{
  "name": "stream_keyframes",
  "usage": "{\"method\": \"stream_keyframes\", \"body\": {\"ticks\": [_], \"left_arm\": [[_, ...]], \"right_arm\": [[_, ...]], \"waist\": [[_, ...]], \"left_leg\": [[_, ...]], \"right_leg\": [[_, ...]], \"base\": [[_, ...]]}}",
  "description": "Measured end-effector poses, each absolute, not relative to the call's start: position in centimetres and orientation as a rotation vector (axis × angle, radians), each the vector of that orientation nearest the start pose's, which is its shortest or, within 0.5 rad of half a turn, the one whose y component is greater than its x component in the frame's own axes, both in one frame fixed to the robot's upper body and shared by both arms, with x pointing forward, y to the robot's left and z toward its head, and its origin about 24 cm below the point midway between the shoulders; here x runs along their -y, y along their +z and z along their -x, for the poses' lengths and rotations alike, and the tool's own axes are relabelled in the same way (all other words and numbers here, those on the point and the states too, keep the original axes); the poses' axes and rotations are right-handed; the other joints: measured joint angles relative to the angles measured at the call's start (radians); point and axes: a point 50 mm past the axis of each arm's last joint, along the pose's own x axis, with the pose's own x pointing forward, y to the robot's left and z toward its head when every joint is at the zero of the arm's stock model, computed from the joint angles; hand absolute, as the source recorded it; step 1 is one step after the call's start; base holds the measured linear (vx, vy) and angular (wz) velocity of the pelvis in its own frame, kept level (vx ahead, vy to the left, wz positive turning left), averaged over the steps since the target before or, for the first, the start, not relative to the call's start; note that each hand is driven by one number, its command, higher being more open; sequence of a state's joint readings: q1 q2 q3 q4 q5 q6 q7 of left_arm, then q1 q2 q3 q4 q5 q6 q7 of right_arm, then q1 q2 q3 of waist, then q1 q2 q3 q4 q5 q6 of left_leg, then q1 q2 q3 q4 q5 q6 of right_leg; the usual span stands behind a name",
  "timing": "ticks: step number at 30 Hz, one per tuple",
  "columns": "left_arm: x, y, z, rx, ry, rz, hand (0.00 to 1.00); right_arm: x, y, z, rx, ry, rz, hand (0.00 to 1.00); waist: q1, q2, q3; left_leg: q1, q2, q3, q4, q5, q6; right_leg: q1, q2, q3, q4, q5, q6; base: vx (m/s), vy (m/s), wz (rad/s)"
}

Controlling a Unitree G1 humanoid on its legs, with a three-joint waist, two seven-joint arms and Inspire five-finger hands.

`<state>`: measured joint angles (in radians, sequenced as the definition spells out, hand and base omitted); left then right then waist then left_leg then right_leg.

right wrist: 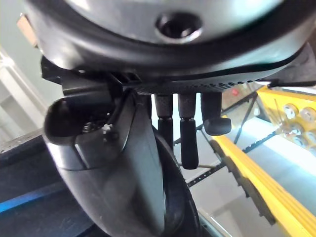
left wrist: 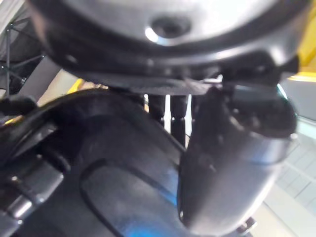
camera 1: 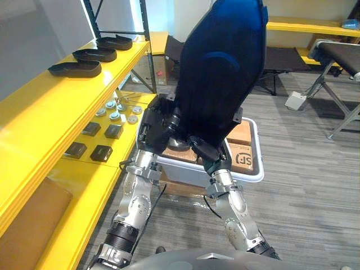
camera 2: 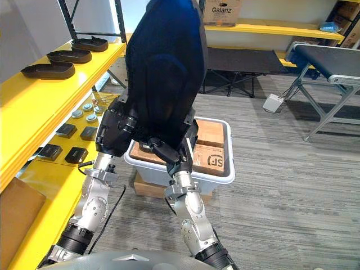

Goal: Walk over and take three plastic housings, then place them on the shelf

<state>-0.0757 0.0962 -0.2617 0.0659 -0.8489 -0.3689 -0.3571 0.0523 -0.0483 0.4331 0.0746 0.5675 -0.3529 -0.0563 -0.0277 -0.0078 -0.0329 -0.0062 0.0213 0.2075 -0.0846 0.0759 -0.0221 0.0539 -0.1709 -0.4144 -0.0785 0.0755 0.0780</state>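
Both hands clasped the lower edge of a large, smooth, glossy blue-black plastic housing (camera 1: 222,62), domed and held upright. The left hand (camera 1: 159,128) had its thumb curled over the curved face and its fingers behind the rim, and the right hand (camera 1: 203,147) pinched it likewise. Three shallow, matte black tray-shaped housings (camera 1: 94,54) lay in a row on the glossy yellow shelf (camera 1: 34,118), and a grey plastic bin (camera 2: 149,170) of cardboard boxes stood beneath the hands.

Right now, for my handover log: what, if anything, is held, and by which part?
The large dark glossy plastic housing, gripped at its lower end by the left hand and the right hand.
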Motion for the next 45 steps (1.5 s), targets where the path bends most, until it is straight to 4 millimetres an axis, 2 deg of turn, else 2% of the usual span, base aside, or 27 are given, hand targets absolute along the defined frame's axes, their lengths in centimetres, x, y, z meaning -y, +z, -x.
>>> {"method": "stream_keyframes", "body": {"ticks": [11, 28, 36, 40, 41, 45], "left_arm": [[-10.9, 7.4, -25.3, 0.346, -0.473, 0.713, 0.00], [-10.9, 6.8, -25.1, 0.301, -0.419, 0.667, 0.00], [-11.1, 5.4, -24.7, 0.225, -0.401, 0.530, 0.00], [-11.1, 4.7, -24.7, 0.186, -0.396, 0.510, 0.00], [-11.1, 4.7, -24.7, 0.186, -0.396, 0.510, 0.00], [-11.1, 4.6, -24.7, 0.174, -0.396, 0.509, 0.00]], "right_arm": [[8.1, 3.4, -22.5, 0.071, 0.219, -0.551, 0.00], [7.7, 2.8, -22.3, 0.014, 0.192, -0.553, 0.00], [8.0, 1.1, -21.9, -0.083, 0.188, -0.490, 0.00], [8.0, 0.3, -21.7, -0.122, 0.178, -0.477, 0.00], [8.0, 0.3, -21.7, -0.123, 0.177, -0.476, 1.00], [7.9, 0.3, -21.7, -0.125, 0.176, -0.473, 1.00]], "waist": [[-0.001, 0.000, 0.000], [0.001, 0.000, 0.000], [0.005, 0.002, 0.000], [0.021, 0.010, 0.001], [0.024, 0.011, 0.002], [0.028, 0.014, 0.003]], "left_leg": [[0.000, 0.000, 0.000, 0.000, 0.000, 0.000], [-0.003, -0.001, -0.005, 0.000, 0.002, 0.002], [-0.006, -0.001, -0.015, 0.000, 0.004, 0.002], [-0.007, 0.002, -0.015, 0.000, 0.005, 0.002], [-0.008, 0.003, -0.016, 0.000, 0.005, 0.002], [-0.008, 0.004, -0.019, 0.000, 0.006, 0.002]], "right_leg": [[0.000, 0.000, 0.001, 0.000, 0.000, 0.000], [0.000, -0.001, -0.002, 0.000, 0.003, 0.005], [0.002, 0.000, -0.003, -0.005, 0.006, 0.007], [0.003, 0.003, -0.003, -0.005, 0.006, 0.006], [0.004, 0.004, -0.003, -0.005, 0.006, 0.006], [0.008, 0.006, -0.006, -0.006, 0.006, 0.006]], "base": [[0.00, 0.000, 0.00], [0.00, 0.000, 0.00], [0.00, 0.000, 0.03], [0.00, 0.000, 0.00], [0.00, 0.000, 0.00], [0.00, 0.000, 0.02]]}}
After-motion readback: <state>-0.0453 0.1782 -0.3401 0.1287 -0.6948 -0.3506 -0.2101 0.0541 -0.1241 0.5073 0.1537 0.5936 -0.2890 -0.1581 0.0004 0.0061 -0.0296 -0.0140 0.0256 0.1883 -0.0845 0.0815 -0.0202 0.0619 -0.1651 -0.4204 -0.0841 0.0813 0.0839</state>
